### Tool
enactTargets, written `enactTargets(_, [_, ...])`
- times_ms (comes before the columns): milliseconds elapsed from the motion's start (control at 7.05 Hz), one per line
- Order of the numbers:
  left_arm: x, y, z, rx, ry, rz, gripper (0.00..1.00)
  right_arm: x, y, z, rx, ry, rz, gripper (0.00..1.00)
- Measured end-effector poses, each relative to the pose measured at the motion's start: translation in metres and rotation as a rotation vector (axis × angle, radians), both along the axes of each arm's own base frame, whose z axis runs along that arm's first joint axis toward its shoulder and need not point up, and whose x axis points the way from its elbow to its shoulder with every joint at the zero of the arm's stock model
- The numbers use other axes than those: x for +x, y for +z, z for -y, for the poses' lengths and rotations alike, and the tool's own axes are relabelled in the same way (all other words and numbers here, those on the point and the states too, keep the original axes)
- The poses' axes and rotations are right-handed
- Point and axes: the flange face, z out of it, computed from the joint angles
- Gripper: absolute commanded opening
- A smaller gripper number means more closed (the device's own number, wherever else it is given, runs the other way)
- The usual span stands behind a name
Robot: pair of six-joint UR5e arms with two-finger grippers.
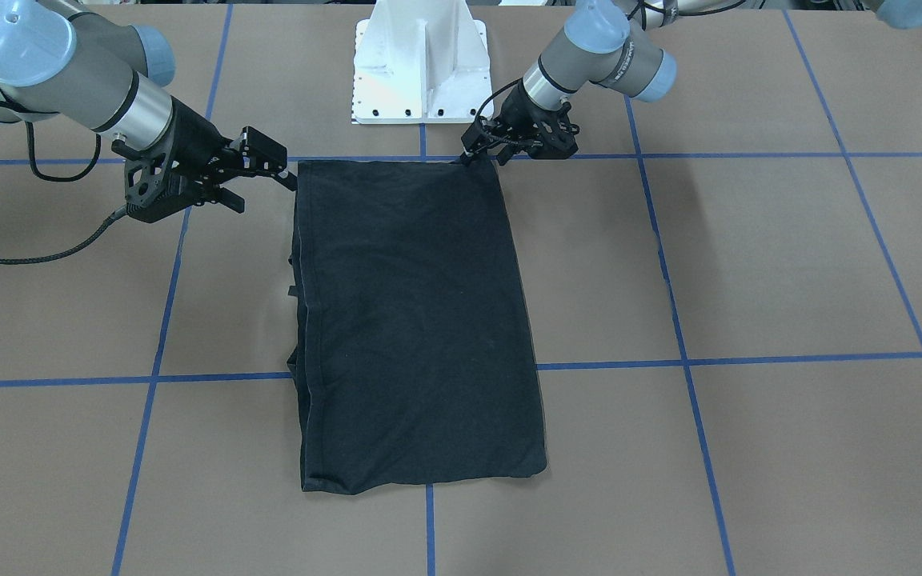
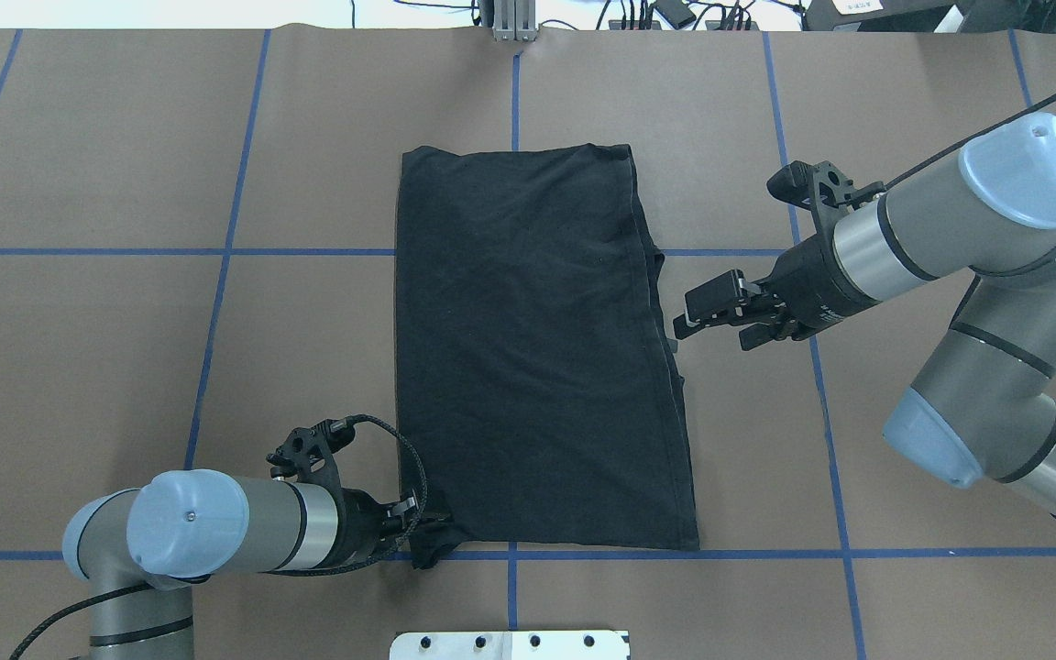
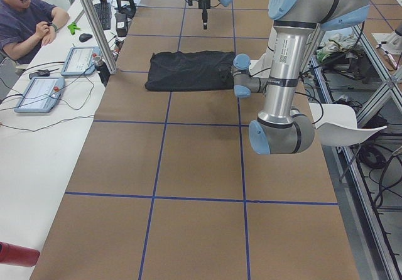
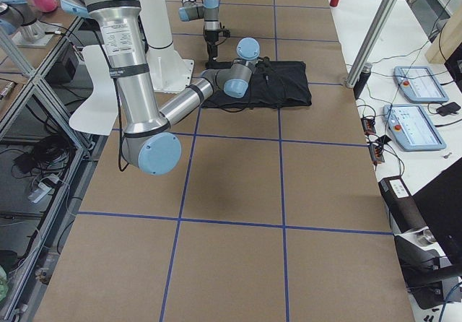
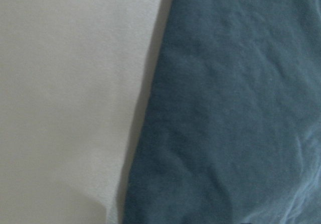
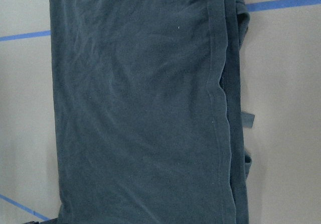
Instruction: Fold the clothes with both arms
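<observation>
left fingers (image 2: 418, 529): down at the worktop (image 2: 125, 367), closed on the near-left corner of the t-shirt (image 2: 537, 348). the cloth at that corner is drawn into a small lump that crosses the blue tape line (image 2: 766, 553). the left wrist view is filled by blurred cloth with one straight edge against the pale surface.

right fingers (image 2: 711, 295): spread apart, gripping nothing. they are raised off the worktop, just beside the shirt's right long edge and apart from it. the right wrist view looks down over the full width of the cloth.

t-shirt: folded into a long rectangle, flat at the middle of the worktop, long axis running away from the robot. the near short edge lies along the tape line in front of the white pedestal (image 1: 421, 64). a second tape line passes under the far third.

edges:
- the left long edge is a single straight fold.
- the right long edge shows stacked hems, slightly stepped, with a small tab of cloth (image 6: 248, 119) sticking out sideways.
- the far short edge is a little wavy.
- the far-left corner is rounded.

room: brown worktop shows on both long sides and beyond the far edge. the left arm (image 2: 216, 527) lies low along the near tape line. the right arm (image 2: 950, 229) reaches in from the right over bare surface. in the left view a person (image 3: 25, 16) sits at a white bench (image 3: 44, 135) past the far edge, with control tablets (image 3: 39, 93) on it.
</observation>
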Motion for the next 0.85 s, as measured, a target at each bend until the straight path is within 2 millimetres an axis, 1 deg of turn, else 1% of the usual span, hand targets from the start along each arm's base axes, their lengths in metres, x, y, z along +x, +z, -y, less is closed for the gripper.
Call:
enactTargets(142, [0.0015,-0.0002,-0.002,-0.003,0.003,0.005,0.76,0.0002,0.0003,0.0001,0.0,0.0,0.0,1.0])
enactTargets(425, [0.0034,-0.0032,-0.0042,-0.005,0.007,0.003,0.74,0.0006,0.0009,0.0006,-0.001,0.001,-0.001,1.0])
enactTargets(567, [0.0038,-0.0036,-0.0048,-0.006,0.008,0.003,0.67,0.0007,0.0012,0.0006,-0.001,0.001,-0.002,1.0])
enactTargets(709, [0.0043,-0.0048,-0.005,-0.006,0.009,0.002,0.36,0.0009,0.0016,0.0006,-0.002,0.001,-0.002,1.0])
enactTargets(851, [0.0052,-0.0071,-0.0051,-0.006,0.01,0.0,0.15,0.0009,0.0017,0.0006,-0.002,0.0,-0.002,1.0])
